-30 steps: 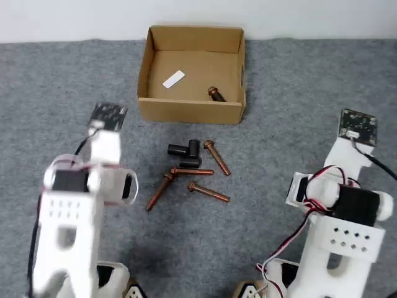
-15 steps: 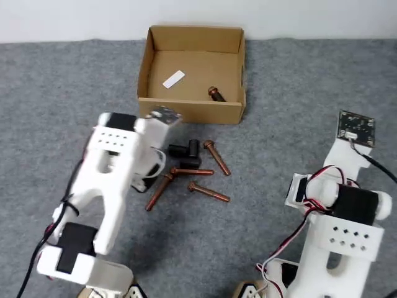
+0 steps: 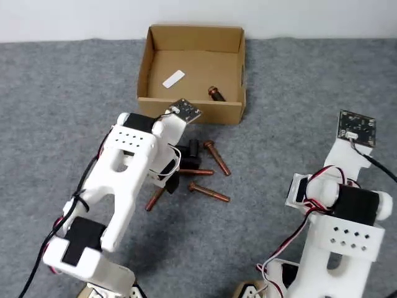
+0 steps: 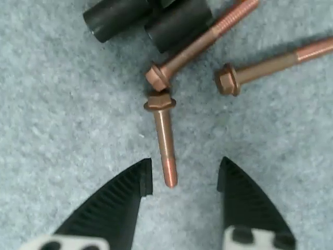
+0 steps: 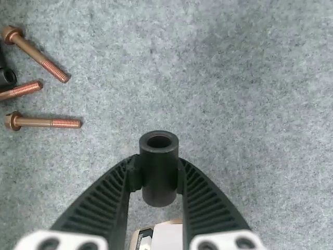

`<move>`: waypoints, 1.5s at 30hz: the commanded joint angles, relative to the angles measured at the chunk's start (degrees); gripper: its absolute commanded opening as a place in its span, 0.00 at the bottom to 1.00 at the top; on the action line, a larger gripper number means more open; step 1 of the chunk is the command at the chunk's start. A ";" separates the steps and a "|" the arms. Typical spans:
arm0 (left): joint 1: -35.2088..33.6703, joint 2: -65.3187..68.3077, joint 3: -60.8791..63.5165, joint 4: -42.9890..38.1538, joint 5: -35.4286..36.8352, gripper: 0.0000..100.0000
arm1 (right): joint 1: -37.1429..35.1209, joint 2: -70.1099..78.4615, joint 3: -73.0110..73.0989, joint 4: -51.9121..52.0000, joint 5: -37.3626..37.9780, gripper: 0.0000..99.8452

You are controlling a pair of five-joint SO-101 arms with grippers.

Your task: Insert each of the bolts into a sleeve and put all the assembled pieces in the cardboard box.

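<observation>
Now the left gripper [image 4: 184, 167] is wide open, and the tip of a bolt [image 4: 164, 136] lies in the gap. The right gripper [image 5: 157, 165] squeezes a sleeve [image 5: 158, 148], well apart from that bolt.

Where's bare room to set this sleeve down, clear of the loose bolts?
Bare carpet lies between the loose bolts and the right arm, and either side of the cardboard box. Crowded: the bolts and sleeves at the left end effector.

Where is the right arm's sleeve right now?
In the right wrist view, the black sleeve is clamped in the right tool, over grey carpet, apart from the loose bolts.
</observation>
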 commanded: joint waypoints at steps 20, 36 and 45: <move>-0.35 13.80 -2.33 -11.69 0.97 0.18 | 0.66 -1.10 -0.35 1.01 0.62 0.01; 0.26 3.78 -2.07 -7.82 1.93 0.00 | 0.66 -1.36 -1.76 1.98 0.70 0.01; 0.26 -18.64 -1.98 11.96 3.43 0.00 | 0.31 -16.13 -2.20 1.80 0.70 0.01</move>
